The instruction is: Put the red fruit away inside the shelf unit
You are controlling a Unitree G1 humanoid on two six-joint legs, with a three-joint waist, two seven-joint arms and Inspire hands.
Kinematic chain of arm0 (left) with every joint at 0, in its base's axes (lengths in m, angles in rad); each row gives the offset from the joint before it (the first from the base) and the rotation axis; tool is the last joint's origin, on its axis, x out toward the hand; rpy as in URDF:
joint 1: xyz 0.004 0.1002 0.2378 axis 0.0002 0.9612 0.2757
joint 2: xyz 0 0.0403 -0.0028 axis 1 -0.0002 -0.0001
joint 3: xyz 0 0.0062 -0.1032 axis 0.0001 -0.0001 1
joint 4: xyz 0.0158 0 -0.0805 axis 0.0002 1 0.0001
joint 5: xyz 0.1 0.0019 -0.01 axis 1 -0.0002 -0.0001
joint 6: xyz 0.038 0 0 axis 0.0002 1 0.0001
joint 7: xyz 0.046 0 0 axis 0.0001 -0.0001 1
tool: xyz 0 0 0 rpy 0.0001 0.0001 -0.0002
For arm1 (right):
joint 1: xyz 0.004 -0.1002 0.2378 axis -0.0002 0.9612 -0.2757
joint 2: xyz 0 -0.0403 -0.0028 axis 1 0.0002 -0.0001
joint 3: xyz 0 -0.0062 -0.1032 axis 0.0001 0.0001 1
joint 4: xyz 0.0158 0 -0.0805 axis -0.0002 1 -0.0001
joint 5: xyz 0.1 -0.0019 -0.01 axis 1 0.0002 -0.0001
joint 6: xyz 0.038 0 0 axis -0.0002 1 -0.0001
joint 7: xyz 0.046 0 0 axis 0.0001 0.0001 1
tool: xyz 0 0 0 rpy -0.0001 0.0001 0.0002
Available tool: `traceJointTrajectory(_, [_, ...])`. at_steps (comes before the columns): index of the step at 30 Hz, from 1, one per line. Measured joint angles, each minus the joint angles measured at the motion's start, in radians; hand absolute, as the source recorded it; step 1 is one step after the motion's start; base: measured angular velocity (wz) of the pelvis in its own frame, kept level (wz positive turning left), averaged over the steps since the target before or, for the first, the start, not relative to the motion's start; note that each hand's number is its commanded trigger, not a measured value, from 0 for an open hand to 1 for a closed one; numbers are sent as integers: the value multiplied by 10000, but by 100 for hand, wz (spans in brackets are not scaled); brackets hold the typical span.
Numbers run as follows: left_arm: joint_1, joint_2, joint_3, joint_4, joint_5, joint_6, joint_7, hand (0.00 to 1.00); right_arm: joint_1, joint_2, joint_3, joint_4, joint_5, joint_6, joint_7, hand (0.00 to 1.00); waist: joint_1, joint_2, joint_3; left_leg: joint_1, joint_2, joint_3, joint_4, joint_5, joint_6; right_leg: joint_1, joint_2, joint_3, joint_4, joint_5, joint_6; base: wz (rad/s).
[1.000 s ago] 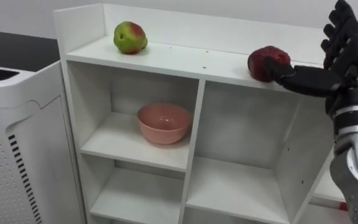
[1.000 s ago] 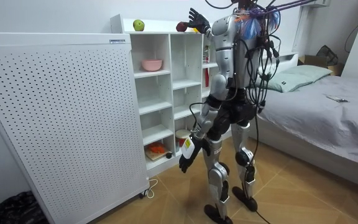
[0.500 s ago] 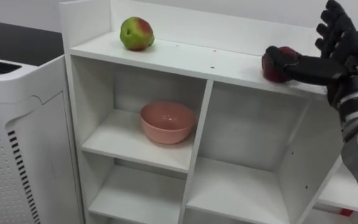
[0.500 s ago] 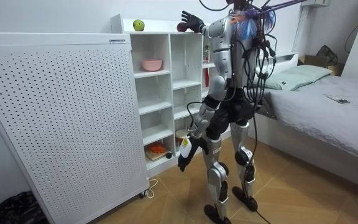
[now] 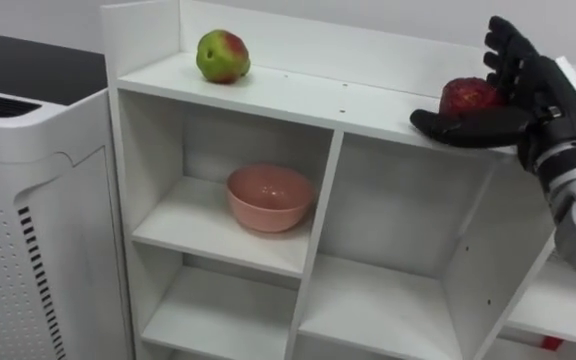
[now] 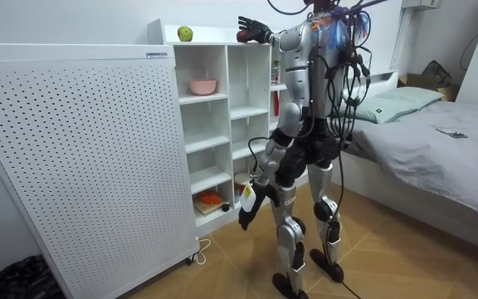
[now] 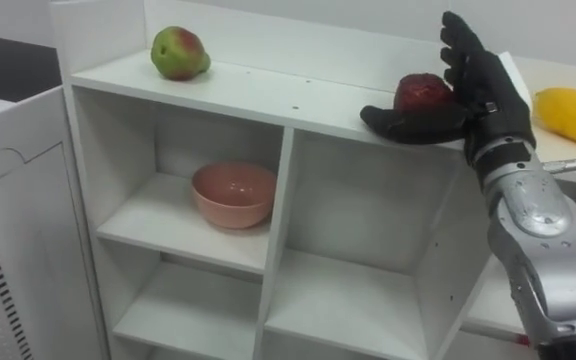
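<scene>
Right hand point(image 5: 530, 88) standing open around the red apple point(image 5: 468, 96), far right on the closet's top shelf point(image 5: 298, 98).
Fingers rising straight behind the apple, thumb lying in front, nothing clamping. Apple is looking firm, smooth, light and prone to rolling; gripping across its widest middle seems safest. Left hand point(image 6: 246, 218) hanging low, fully open.

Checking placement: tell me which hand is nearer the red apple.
Right. The right hand is against the red apple atop the shelf; the left hand hangs beside the thigh.
</scene>
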Motion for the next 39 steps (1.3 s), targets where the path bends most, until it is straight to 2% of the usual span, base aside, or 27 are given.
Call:
traceJointTrajectory(1, [-2,7,0,26,-11,2,1,0,0,-21,52,14,32,0,4,0,2,-2,-1,-1,-3,20,-3,0,0,9,-4,-6,0,0,0,0])
traceJointTrajectory(2, [3,23,0,78,-16,5,10,0,0,-42,131,53,103,-1,10,18,2,-3,0,2,-6,30,-4,0,0,33,-9,-20,-1,0,0,0])
traceJointTrajectory(4, [47,36,-5,126,-22,18,71,0,0,-53,241,161,116,-4,12,75,20,-20,-8,16,-19,39,17,0,0,52,-20,-16,0,0,0,0])
traceJointTrajectory(5, [69,48,-3,144,-52,20,140,0,-5,-71,272,305,141,-23,77,100,25,-59,-26,10,-20,50,49,0,0,48,-22,-2,0,0,0,0])
traceJointTrajectory(7, [89,81,-2,164,-134,33,166,0,-10,-118,276,514,162,-6,267,100,43,-75,-33,6,-20,50,69,1,-1,54,-23,0,1,0,0,0])
traceJointTrajectory(11, [94,86,-8,219,-229,163,156,0,-24,-123,275,953,152,4,652,100,101,-186,-105,14,-22,42,143,-1,-2,126,-27,-14,3,0,0,0])
traceJointTrajectory(22, [94,184,-6,215,-399,384,152,0,-33,-178,229,1051,128,7,1101,100,-39,-158,-108,-157,-37,-96,243,-2,-8,130,-32,-228,11,0,0,4])
traceJointTrajectory(31, [-1,290,-130,205,-387,367,143,0,-34,-193,157,1019,627,-6,1069,100,-55,-164,-130,-91,-48,-112,245,-1,-8,123,-37,-172,-2,0,0,0])
traceJointTrajectory(34, [-48,320,-193,233,-401,290,125,0,64,-172,206,427,752,210,993,100,-57,-122,-126,-101,-27,50,241,-2,-8,57,-26,44,7,0,-1,-14])
traceJointTrajectory(39, [-137,356,-222,593,-391,106,226,0,1307,-165,272,-2190,889,233,1009,100,-198,102,-91,-153,-37,135,212,-1,-7,-17,-46,81,6,8,-13,-4])
